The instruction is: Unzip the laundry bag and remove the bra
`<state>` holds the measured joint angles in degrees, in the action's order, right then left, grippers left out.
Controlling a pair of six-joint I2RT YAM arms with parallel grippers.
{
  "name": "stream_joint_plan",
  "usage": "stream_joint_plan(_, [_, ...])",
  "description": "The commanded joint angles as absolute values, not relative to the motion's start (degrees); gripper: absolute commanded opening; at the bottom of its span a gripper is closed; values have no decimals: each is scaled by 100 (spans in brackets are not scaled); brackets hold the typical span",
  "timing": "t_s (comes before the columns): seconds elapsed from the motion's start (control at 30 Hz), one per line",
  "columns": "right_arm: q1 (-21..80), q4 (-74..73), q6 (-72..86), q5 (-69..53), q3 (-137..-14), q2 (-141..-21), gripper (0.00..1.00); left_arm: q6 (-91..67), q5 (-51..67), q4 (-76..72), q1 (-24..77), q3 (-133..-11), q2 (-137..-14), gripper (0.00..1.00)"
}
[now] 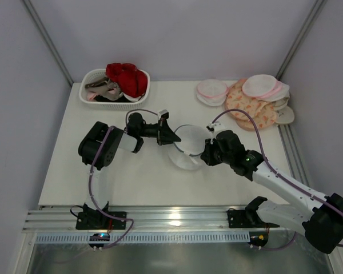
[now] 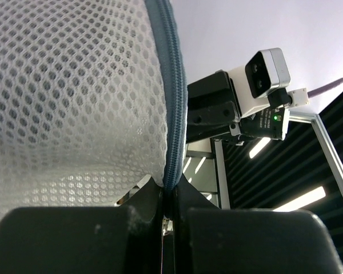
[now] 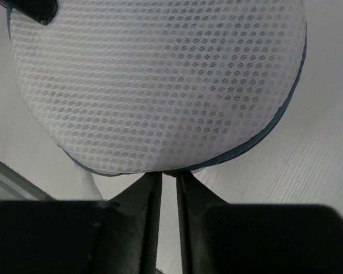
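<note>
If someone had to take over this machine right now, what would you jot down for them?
Left gripper: shut on the zipper rim of the laundry bag.
Right gripper: shut on the bag's other side.
Bag: held between both arms above the table.
Done: bag gripped; visible zipper stretch looks closed.
Left to do: unzip, pull out the bra, not visible through the mesh.

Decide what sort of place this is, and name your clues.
Probably a robot lab test cell: a white table walled by plain panels, left arm and right arm bolted to a rail, a basket of garments.
</note>
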<state>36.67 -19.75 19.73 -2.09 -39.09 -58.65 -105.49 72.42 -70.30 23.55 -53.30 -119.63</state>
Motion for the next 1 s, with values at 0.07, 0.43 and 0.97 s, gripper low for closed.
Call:
stream_joint_plan(0.07, [3665,-1652,1925,-150,-3937,-5687,4,-10890,7515,-8851,2382,-5379,-11751,0])
stream_joint_plan(0.43, [3665,-2153,1890,95,-4017,-5265,4,-10890,6971,-8824,2189,-5265,-11628,40])
stream_joint_plan(0.97, [3674,-2382,2030,97,-4139,-5027,4,-5010,3438,1299,2557,-5801,-8210,100])
